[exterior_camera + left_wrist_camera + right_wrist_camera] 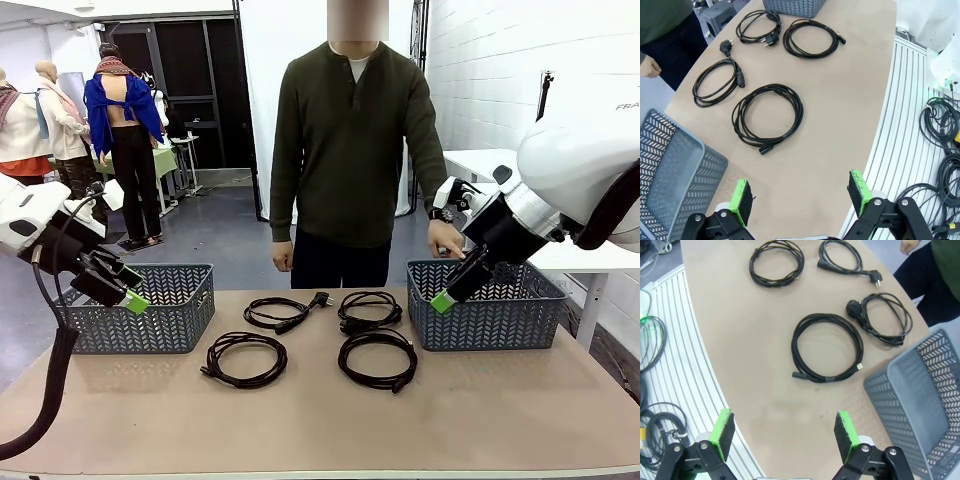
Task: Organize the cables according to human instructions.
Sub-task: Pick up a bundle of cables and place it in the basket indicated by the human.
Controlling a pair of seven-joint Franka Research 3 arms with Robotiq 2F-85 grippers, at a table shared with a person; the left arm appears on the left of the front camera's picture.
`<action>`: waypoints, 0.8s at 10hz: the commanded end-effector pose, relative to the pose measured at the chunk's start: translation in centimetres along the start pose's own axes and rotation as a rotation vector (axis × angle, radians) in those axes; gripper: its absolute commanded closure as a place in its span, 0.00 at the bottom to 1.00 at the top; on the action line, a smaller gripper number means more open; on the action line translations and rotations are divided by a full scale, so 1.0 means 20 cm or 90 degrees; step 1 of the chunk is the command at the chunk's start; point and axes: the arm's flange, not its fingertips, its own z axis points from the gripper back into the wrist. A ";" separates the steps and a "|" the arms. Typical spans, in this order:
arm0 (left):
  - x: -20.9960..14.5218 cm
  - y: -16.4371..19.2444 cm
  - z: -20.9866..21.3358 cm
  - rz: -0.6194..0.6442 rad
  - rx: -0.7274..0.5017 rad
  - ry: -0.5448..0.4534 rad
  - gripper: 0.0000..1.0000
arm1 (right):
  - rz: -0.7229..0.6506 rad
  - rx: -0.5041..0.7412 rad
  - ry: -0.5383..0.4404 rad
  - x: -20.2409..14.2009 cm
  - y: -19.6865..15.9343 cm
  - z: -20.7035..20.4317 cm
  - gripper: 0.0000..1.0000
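Four cables (796, 347) coiled flat, left gripper (802, 197) and right gripper (785, 432) spread wide (both empty), flanking them, well apart.

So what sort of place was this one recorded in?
Probably a robotics lab or workshop: white robot arms stand at a table laid with coiled cables and grey baskets, with a bare white block wall behind.

Grey floor (225, 235), white brick wall (490, 70) at right, dark doorway (190, 75) behind.
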 end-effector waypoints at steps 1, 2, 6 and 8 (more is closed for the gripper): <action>0.00 0.02 0.00 -0.002 -0.010 -0.008 0.00 | 0.006 0.011 -0.011 0.00 -0.02 -0.01 0.00; 0.00 0.02 0.00 -0.002 -0.010 -0.008 0.00 | 0.000 0.000 0.000 0.00 0.00 0.00 0.00; 0.00 0.02 0.00 -0.002 -0.010 -0.008 0.00 | 0.168 -0.004 0.121 0.17 -0.09 -0.06 0.00; 0.00 0.02 0.00 -0.002 -0.010 -0.008 0.00 | 0.246 0.057 0.216 0.24 -0.14 -0.13 0.00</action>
